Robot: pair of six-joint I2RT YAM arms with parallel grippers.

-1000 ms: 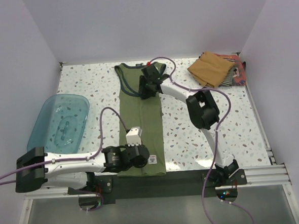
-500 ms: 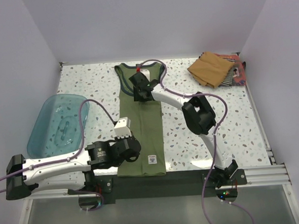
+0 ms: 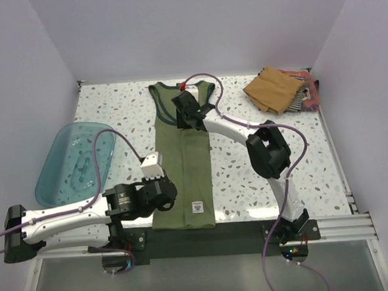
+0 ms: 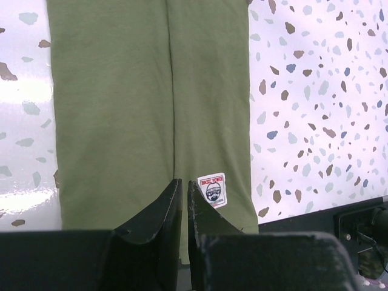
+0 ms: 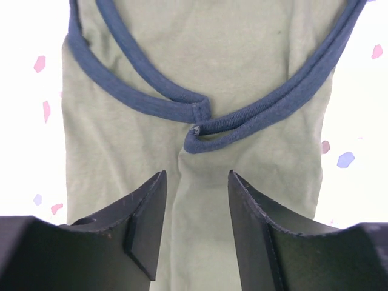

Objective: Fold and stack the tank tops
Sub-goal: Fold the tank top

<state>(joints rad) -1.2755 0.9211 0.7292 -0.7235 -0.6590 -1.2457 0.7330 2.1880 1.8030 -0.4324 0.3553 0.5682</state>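
Observation:
The olive green tank top (image 3: pixel 182 161) lies flat mid-table, its long sides folded in to a centre seam, blue-trimmed straps at the far end. My left gripper (image 3: pixel 163 195) is over its near hem. In the left wrist view its fingers (image 4: pixel 183 183) are shut and hold no cloth, beside a white label (image 4: pixel 213 190). My right gripper (image 3: pixel 188 110) hovers over the neckline. In the right wrist view it (image 5: pixel 195 177) is open, just below where the blue straps (image 5: pixel 197 115) meet. A tan-brown top (image 3: pixel 273 88), a striped one (image 3: pixel 300 98) and a reddish one (image 3: pixel 313 96) lie piled at the far right.
A translucent teal tub (image 3: pixel 76 160) sits at the left of the table. A black rail (image 3: pixel 239 234) runs along the near edge. Pale walls close in the left, right and far sides. Cables loop from both arms over the shirt.
My left gripper has moved left along the near hem and its arm has swung back. My right gripper has shifted slightly left over the neckline. The green top lies as before.

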